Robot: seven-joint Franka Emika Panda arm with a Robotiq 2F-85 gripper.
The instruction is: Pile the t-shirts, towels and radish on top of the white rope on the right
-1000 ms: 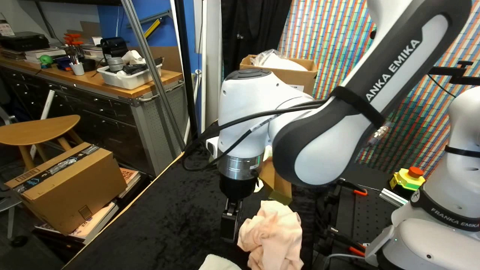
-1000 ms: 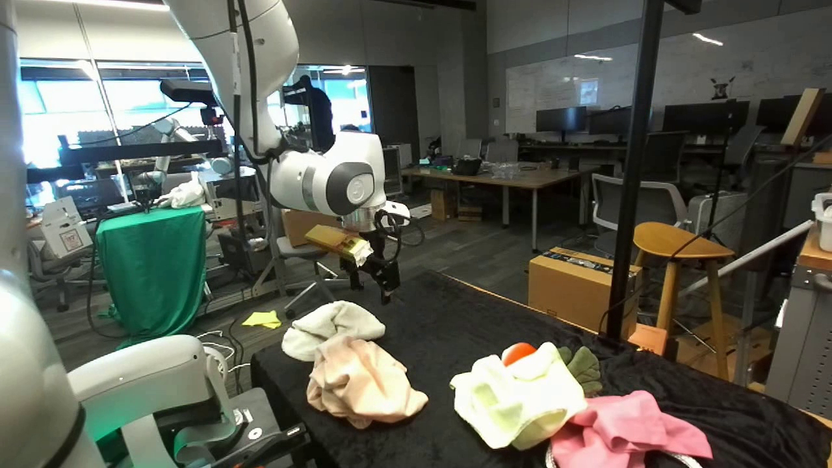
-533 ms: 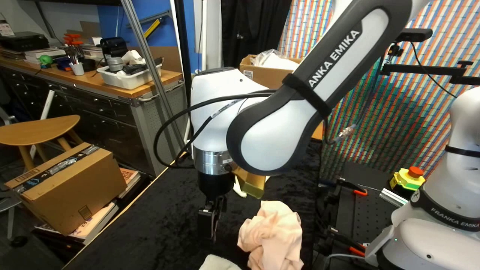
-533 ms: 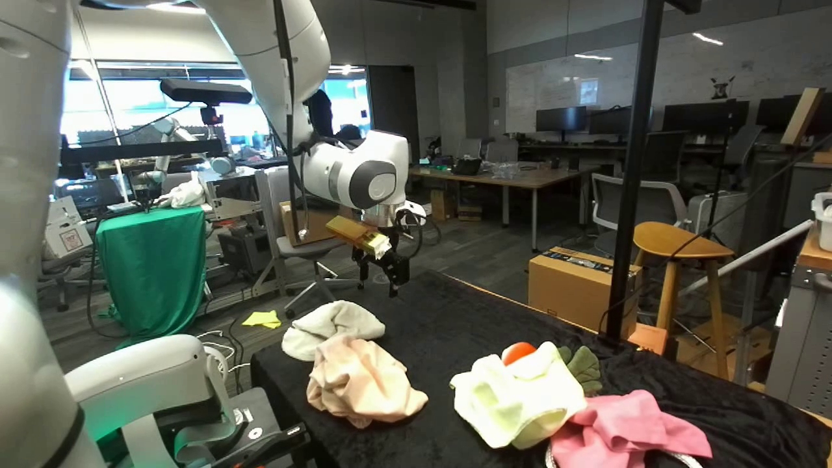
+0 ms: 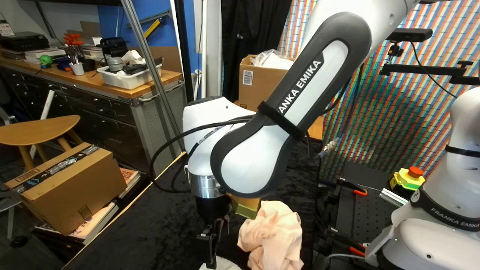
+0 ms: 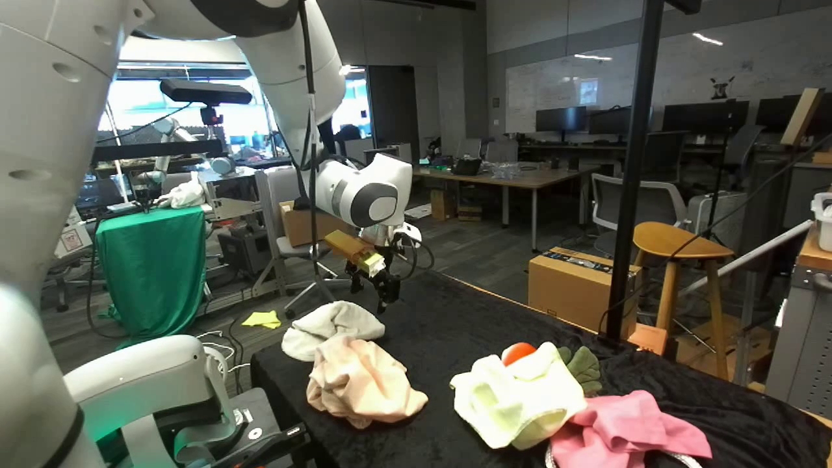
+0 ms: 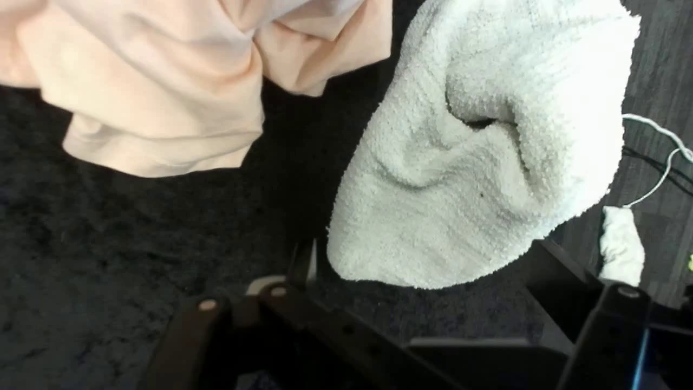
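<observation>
The gripper (image 7: 424, 255), fingers spread and empty, has come lower over the last half second toward the white towel (image 7: 471, 179) lying beside the peach cloth (image 6: 364, 383) on the bench (image 6: 442, 325), so picking it up for the white rope (image 6: 686, 461) seems next.

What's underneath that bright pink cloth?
In an exterior view, white rope pokes out from beneath the pink cloth at two edges. The fabric covers the rest, so whatever else lies under there cannot be seen.
</observation>
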